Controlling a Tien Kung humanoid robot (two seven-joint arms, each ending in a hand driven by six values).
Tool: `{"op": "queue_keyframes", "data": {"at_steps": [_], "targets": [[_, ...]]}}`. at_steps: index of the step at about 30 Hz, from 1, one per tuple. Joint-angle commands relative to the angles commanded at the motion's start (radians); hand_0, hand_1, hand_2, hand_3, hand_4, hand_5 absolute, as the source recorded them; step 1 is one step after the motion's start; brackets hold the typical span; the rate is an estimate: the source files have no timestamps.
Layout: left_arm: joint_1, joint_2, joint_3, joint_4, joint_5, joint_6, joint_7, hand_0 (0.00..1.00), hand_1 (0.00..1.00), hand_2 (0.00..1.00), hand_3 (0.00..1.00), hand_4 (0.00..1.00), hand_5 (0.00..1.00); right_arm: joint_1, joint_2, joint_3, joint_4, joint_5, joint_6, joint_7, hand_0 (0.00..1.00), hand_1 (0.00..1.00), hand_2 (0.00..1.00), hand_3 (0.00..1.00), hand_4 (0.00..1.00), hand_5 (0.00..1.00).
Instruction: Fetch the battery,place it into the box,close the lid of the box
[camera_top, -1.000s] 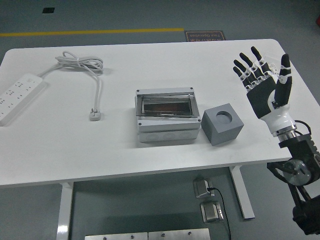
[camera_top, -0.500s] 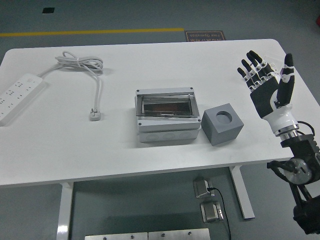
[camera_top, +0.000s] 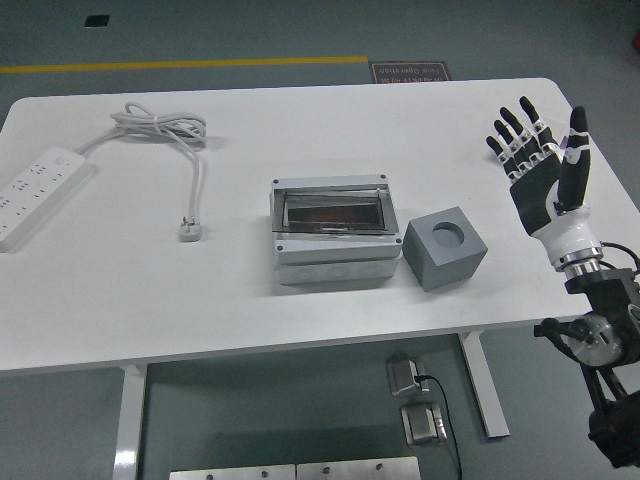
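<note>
A grey box (camera_top: 330, 232) with a see-through lid lying flat on top sits at the middle of the white table (camera_top: 120, 290). Something dark red shows through the lid. A grey cube (camera_top: 445, 247) with a round recess in its top stands just right of the box. I cannot make out a separate battery. My right hand (camera_top: 543, 140) is open, fingers spread and pointing up, palm toward my head, raised over the table's right edge. It holds nothing and is well apart from the cube. My left arm is out of view.
A white power strip (camera_top: 35, 190) lies at the far left edge. Its coiled cable (camera_top: 160, 125) and plug (camera_top: 190, 231) lie left of the box. Bare table shows in front of and behind the box.
My right hand has drifted a little to the right, away from the cube, staying open. The box and cube have not moved.
</note>
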Motion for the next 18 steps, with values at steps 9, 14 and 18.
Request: {"op": "queue_keyframes", "data": {"at_steps": [9,14,18], "targets": [[0.000,0.001,-0.001,0.000,0.000,0.000,0.000,0.679,0.675,0.659,0.693,0.662,0.347,0.005,0.001,-0.017,-0.005,0.047,-0.049,0.042,0.998,0.911,0.803,0.971,0.998,0.998],[-0.001,0.000,-0.001,0.000,0.001,0.001,-0.001,0.679,0.674,0.658,0.692,0.662,0.347,0.009,0.003,-0.015,0.001,0.068,-0.151,0.124,0.998,0.998,0.998,0.975,0.998,0.998],[0.001,-0.001,0.002,0.000,0.000,0.001,0.001,0.679,0.674,0.658,0.692,0.662,0.347,0.005,0.001,0.015,0.005,0.015,-0.199,0.132,0.998,0.998,0.998,0.975,0.998,0.998]]}}
